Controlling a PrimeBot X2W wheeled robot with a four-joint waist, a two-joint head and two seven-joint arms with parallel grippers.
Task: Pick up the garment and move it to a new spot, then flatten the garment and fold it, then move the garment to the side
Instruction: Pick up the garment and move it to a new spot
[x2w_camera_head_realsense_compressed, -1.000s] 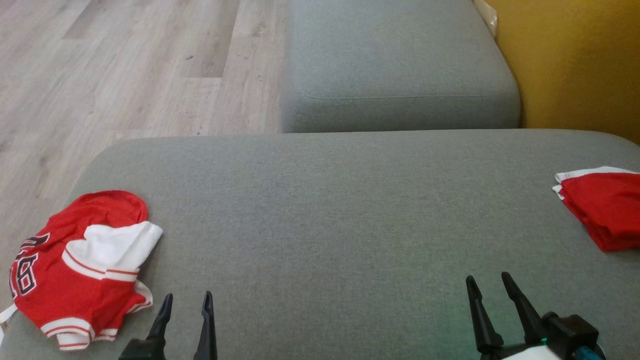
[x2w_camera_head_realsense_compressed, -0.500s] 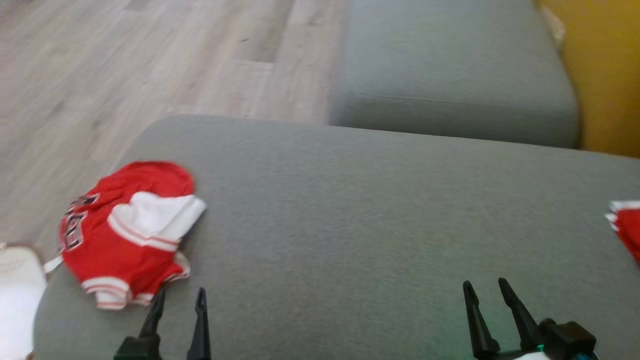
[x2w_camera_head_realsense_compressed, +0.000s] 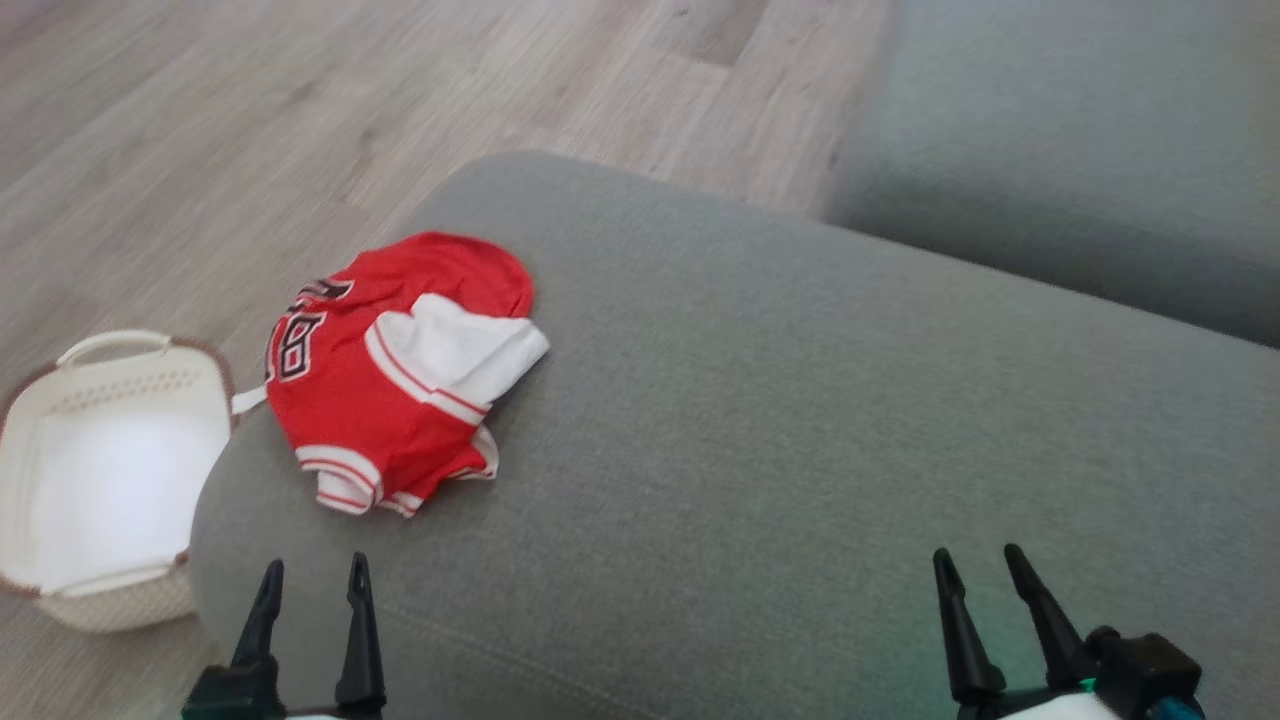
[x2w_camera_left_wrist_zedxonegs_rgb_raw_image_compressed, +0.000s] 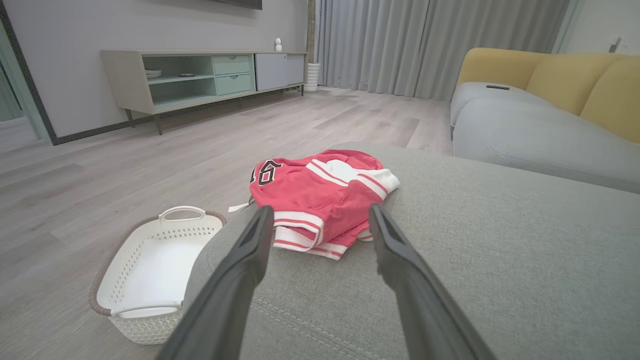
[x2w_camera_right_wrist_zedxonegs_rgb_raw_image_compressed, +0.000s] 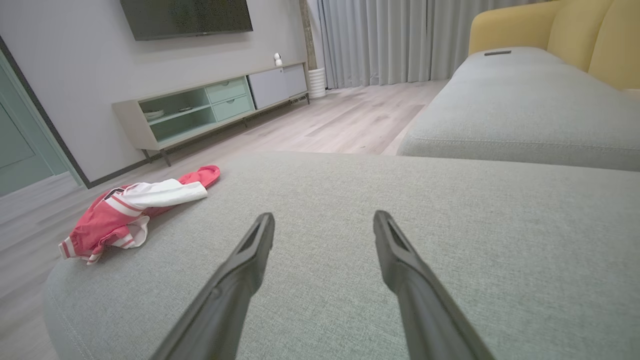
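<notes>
Crumpled red-and-white jersey (x2w_camera_head_realsense_compressed: 390, 390) at left corner of grey sofa cushion (x2w_camera_head_realsense_compressed: 750, 400). Spread and empty: left end effector (x2w_camera_head_realsense_compressed: 315, 562) just short of hem, right end effector (x2w_camera_head_realsense_compressed: 976, 552) well apart. Best: reach forward, pinch striped hem, lift toward cushion middle.

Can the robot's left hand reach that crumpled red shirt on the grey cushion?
Probably yes. The left gripper is open and points toward the red shirt, which lies just ahead of it near the corner of the cushion. Nothing sits between them, just bare grey fabric.
</notes>
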